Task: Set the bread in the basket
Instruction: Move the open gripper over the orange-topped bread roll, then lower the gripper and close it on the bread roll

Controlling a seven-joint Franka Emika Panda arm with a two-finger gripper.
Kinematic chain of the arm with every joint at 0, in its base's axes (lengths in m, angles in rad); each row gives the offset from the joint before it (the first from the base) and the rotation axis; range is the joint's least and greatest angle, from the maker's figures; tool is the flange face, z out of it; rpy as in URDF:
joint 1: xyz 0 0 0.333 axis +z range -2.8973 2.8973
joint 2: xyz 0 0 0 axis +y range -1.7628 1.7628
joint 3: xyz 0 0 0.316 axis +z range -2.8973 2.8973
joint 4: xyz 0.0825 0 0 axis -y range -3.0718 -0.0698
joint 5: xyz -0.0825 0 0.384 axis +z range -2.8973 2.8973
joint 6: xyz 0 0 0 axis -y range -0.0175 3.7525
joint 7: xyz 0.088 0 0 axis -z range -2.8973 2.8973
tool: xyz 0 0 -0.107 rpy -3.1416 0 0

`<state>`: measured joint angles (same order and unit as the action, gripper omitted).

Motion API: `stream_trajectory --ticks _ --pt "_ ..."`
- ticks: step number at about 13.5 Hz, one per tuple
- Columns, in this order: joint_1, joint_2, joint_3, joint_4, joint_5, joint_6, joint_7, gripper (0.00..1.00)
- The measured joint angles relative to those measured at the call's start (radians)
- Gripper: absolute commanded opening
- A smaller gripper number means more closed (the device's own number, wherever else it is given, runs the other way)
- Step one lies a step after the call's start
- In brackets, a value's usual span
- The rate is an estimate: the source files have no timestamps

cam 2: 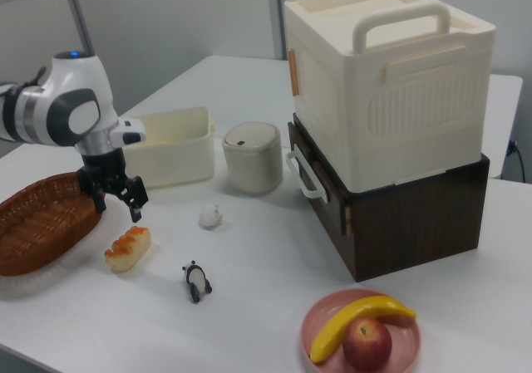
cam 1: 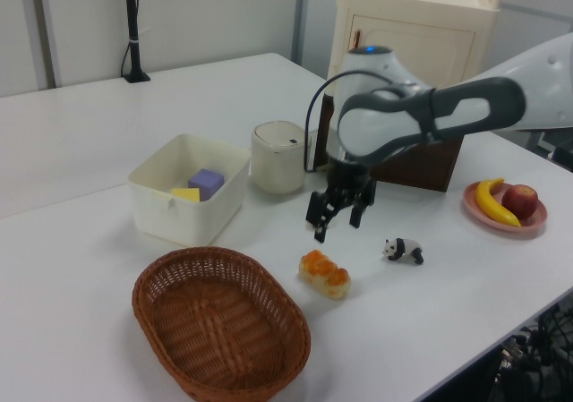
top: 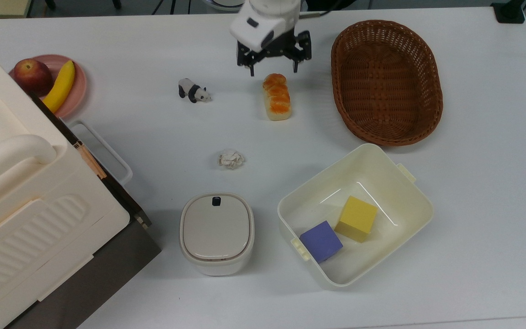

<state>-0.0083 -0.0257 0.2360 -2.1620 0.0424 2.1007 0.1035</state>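
One bread (top: 277, 97), one basket (top: 386, 82), one cream bin (top: 395, 183) with two cubes, one panda (top: 193, 90), one paper ball (top: 231, 158) and one lidded pot (top: 217, 232) sit on a white table (top: 486, 183). The gripper (top: 274, 69) hangs spread and empty just above the loaf's far end. In the top view the basket lies right of the loaf, bare tabletop between them.

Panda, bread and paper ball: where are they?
panda (top: 193, 91), top view, on its black-and-white back.
bread (top: 277, 97), top view, on the orange glazed top.
paper ball (top: 231, 159), top view, on its crumpled middle.
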Motion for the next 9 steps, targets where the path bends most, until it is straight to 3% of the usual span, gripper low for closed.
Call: stream_trajectory --ticks 9 --pt "0.030 0.124 0.000 0.006 -0.017 0.045 0.000 1.00"
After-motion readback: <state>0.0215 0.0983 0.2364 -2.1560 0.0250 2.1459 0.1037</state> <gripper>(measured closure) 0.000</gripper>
